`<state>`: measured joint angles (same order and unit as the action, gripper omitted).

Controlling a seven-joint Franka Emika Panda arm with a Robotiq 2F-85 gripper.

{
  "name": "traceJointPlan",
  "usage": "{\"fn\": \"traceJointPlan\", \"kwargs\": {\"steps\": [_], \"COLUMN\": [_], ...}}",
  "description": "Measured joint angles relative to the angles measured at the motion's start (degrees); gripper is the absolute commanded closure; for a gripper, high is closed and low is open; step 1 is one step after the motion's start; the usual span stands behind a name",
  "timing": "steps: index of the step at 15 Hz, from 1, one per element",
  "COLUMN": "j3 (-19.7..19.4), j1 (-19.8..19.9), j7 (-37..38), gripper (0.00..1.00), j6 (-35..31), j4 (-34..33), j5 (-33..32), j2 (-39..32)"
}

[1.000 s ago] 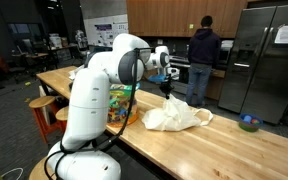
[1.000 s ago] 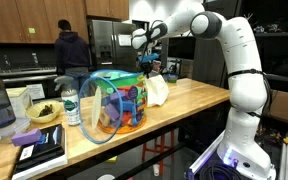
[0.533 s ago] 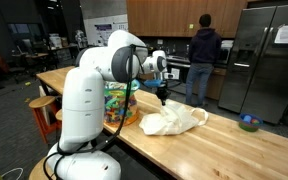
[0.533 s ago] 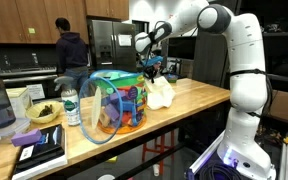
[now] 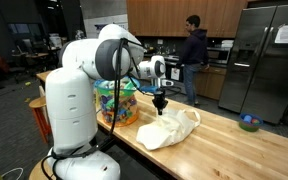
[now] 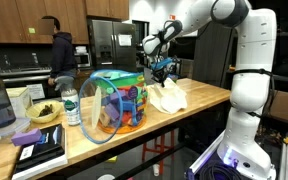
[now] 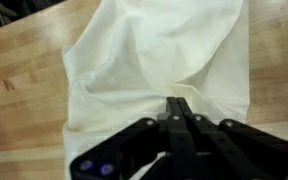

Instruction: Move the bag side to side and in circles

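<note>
- In an exterior view, a clear tub [image 5: 116,103] full of colourful pieces stands on the wooden counter [image 5: 234,150], partly behind the white arm.
- Just right of the tub, the hand [image 5: 161,103] points straight down onto the white bag [image 5: 172,128].
- The bag lies crumpled on the counter, with its upper end drawn up to the hand.
- In the wrist view, the fingers [image 7: 172,116] are pressed together, pinching a fold of the bag [image 7: 154,60]; creases spread out from the grip.
- Further right, a person [image 5: 193,50] stands in the background.
- A green bowl [image 5: 248,123] sits near the counter's far end, in front of a steel fridge [image 5: 266,60].
</note>
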<state>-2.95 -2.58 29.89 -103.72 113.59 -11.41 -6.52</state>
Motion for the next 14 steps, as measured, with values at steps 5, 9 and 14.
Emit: {"fn": "traceJointPlan", "kwargs": {"steps": [5,9,14], "j3": [-2.66,-6.03,-10.05], "j1": [4.71,9.77,14.98], "j7": [0.96,-0.11,-2.77], "gripper": [1.0,1.0,1.0], "j6": [0.3,0.3,-0.55], "j4": [7.09,11.15,11.74], "j5": [0.0,-0.27,-1.51], "j2": [5.81,8.47,8.69]}}
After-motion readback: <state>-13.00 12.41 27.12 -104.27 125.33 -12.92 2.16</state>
